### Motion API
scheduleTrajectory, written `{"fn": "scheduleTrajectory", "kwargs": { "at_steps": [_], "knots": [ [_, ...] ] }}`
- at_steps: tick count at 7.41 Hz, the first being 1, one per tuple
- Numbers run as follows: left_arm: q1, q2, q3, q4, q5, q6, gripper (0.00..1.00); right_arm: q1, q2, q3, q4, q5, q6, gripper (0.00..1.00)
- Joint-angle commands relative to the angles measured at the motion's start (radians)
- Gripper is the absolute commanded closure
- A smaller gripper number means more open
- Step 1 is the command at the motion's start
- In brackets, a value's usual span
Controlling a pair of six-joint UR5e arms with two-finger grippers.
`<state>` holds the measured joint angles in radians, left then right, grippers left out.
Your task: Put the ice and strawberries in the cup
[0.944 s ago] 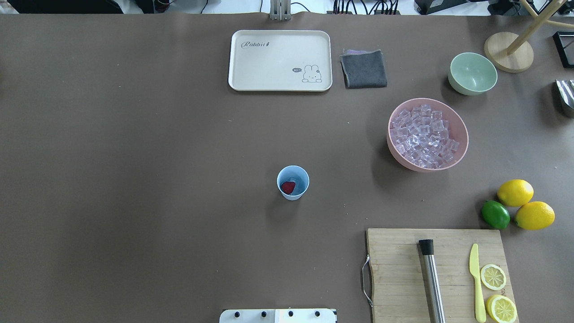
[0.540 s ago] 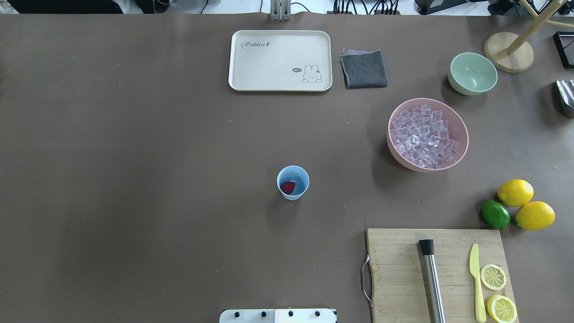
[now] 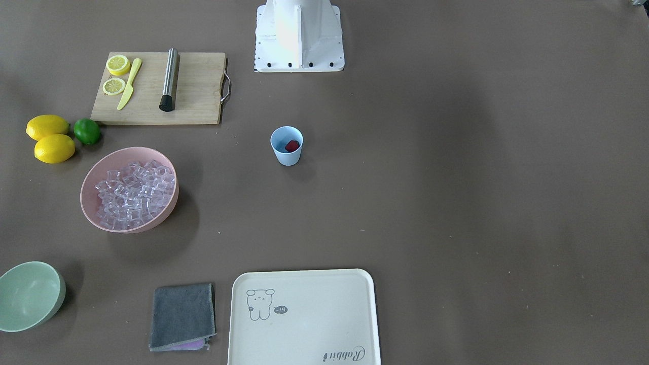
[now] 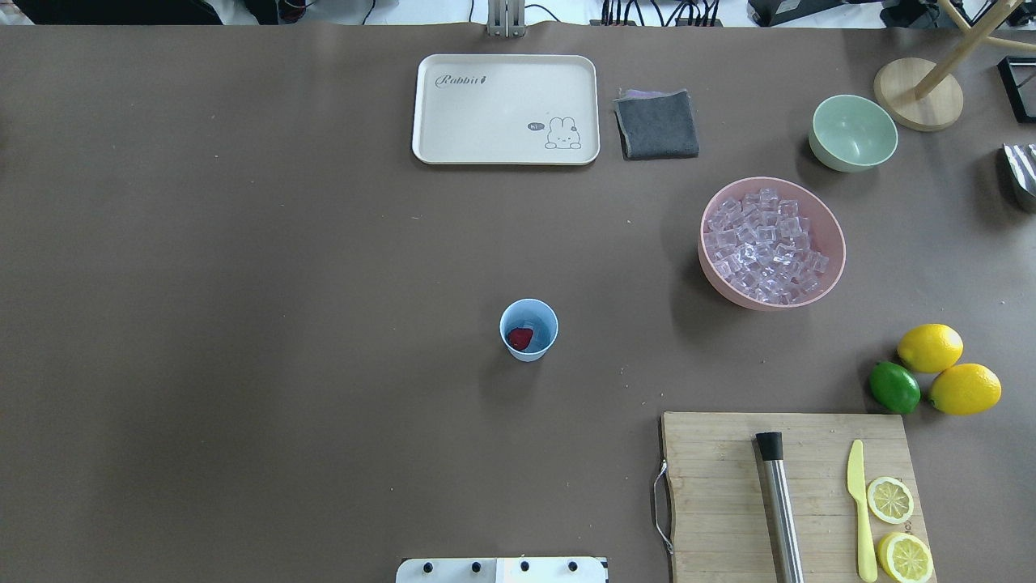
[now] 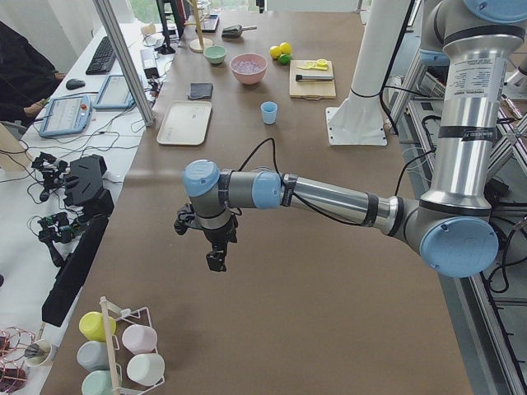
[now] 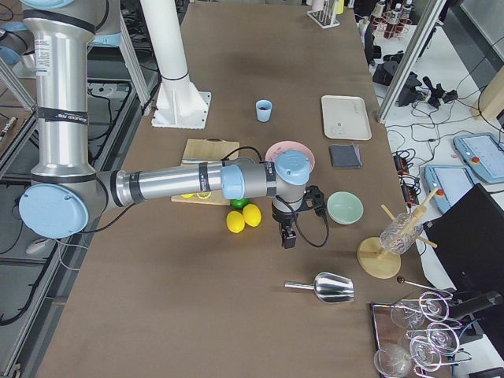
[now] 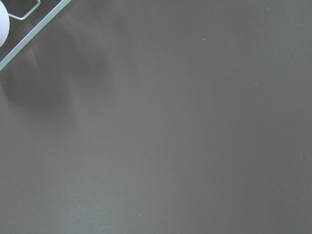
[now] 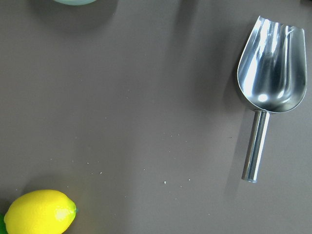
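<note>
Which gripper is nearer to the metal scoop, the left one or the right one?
Right. The right gripper hangs close beside the scoop; the left gripper hangs far off, on the robot's left side.

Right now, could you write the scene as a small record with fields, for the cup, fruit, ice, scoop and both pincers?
cup: light blue, upright on the table
strawberry: inside the cup
ice: heaped in the pink bowl
scoop: metal, empty, lying on the table
left pincer: over bare table, far from cup; opening cannot tell
right pincer: near the lemons; opening cannot tell
</note>
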<state>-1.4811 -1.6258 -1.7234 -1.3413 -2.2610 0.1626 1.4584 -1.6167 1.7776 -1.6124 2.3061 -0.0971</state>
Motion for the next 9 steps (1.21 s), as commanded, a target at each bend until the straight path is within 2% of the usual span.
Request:
{"fn": "scheduleTrajectory", "kwargs": {
  "at_steps": [1, 9],
  "knots": [
    [0.001, 0.000, 0.007, -0.001, 0.000, 0.002, 0.02, 0.000, 0.000, -0.001, -0.001, -0.001, 0.000, 0.00],
    [-0.001, 0.000, 0.011, -0.004, -0.011, -0.003, 0.02, 0.000, 0.001, -0.001, -0.003, -0.001, 0.004, 0.00]
  ]
}}
